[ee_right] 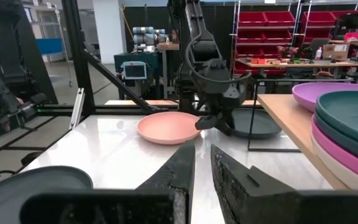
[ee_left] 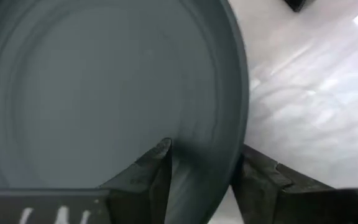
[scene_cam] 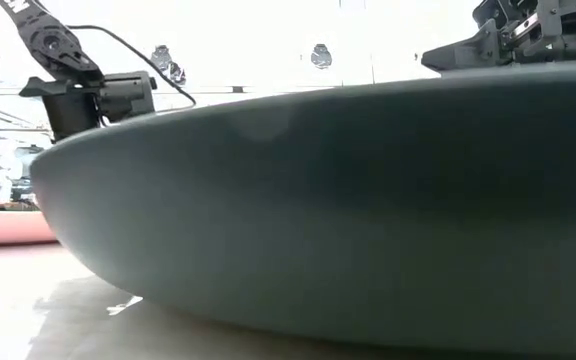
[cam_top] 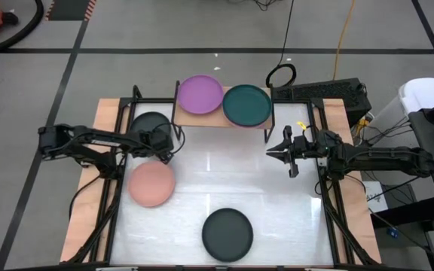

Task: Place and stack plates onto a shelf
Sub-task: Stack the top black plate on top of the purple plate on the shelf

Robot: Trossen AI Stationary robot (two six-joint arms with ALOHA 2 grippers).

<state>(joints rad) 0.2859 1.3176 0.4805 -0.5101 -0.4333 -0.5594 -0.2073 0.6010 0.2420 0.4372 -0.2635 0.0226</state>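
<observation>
The shelf (cam_top: 218, 121) stands at the table's far edge. On it lie a purple plate (cam_top: 200, 94) and a stack topped by a dark teal plate (cam_top: 247, 105); magenta and beige rims (ee_right: 344, 155) show under the teal one. A charcoal plate (cam_top: 148, 125) lies flat on the table left of the shelf. My left gripper (cam_top: 166, 143) stands open at its near-right rim. A salmon plate (cam_top: 152, 183) and a second charcoal plate (cam_top: 227, 233) lie nearer. My right gripper (cam_top: 271, 153) hovers shut and empty, right of centre. My left gripper straddles the charcoal plate's rim (ee_left: 232, 155), coming from above. One finger (ee_left: 157, 168) is inside the plate and the other (ee_left: 260, 177) outside it. The plate lies flat on the table. Whether the fingers touch the rim I cannot tell.
Black frame rails run along the table's left and right sides (cam_top: 115, 188). The near charcoal plate (scene_cam: 318, 200) fills the low view. Bare white tabletop lies between the two grippers (cam_top: 224, 169). Cables and a white device sit off the table's right side.
</observation>
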